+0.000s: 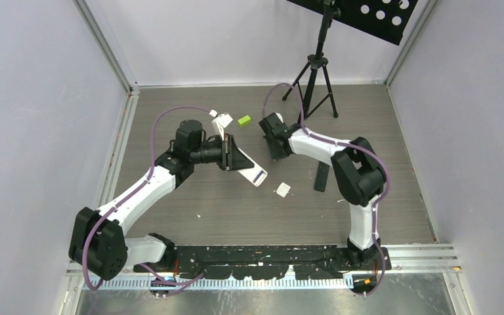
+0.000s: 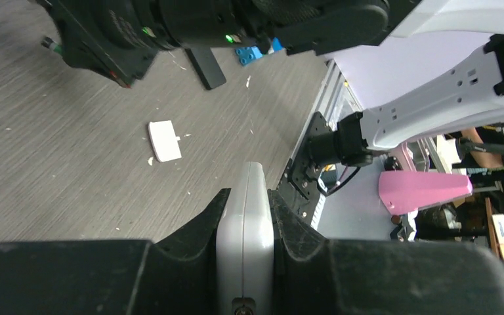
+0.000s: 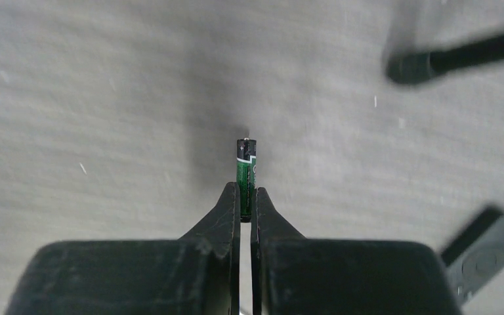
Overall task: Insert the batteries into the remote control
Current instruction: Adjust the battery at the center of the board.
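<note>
My left gripper [image 1: 231,154] is shut on the white remote control [image 1: 254,173] and holds it off the table. In the left wrist view the remote [image 2: 245,223] sits edge-on between the jaws. My right gripper [image 1: 277,152] is to the right of the remote. It is shut on a green battery [image 3: 245,172], which sticks out past the fingertips [image 3: 230,200] above the table. The battery's tip also shows in the left wrist view [image 2: 51,44]. The other batteries are out of view.
A small white battery cover [image 1: 282,189] lies on the table, also seen in the left wrist view [image 2: 165,140]. A black flat piece [image 1: 321,177] lies to its right. A lime green block [image 1: 244,120] and a tripod [image 1: 315,79] stand at the back.
</note>
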Controlling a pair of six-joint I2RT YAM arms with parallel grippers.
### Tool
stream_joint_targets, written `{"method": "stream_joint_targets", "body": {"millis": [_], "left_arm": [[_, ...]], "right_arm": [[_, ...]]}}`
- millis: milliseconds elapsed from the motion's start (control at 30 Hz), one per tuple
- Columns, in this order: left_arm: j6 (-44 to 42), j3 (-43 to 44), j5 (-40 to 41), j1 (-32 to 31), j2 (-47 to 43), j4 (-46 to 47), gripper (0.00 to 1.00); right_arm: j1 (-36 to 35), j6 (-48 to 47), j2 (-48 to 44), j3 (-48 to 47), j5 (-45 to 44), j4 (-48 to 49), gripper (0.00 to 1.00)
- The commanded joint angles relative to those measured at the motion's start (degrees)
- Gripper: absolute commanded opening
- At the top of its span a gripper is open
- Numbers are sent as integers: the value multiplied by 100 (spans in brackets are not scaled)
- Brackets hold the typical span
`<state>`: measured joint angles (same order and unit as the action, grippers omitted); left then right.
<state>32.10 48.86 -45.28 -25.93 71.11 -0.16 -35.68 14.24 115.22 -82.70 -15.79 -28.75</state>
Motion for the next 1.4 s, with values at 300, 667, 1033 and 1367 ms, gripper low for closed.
{"method": "stream_joint_targets", "body": {"millis": [300, 667, 1033, 1367], "left_arm": [[-145, 244, -267, -157, -120, -68, 0], [-202, 246, -215, -158, -123, -133, 0], [125, -32, -618, -193, -521, 834, 0], [-374, 218, -1346, -202, -730, 401, 0]], "right_arm": [[-35, 354, -1298, 1509, 46, -308, 26], [-26, 774, -1767, 1283, 200, -441, 51], [286, 786, -4309, 2470, 3987, 1236, 71], [300, 972, -4898, 2918, 6155, 2421, 77]]}}
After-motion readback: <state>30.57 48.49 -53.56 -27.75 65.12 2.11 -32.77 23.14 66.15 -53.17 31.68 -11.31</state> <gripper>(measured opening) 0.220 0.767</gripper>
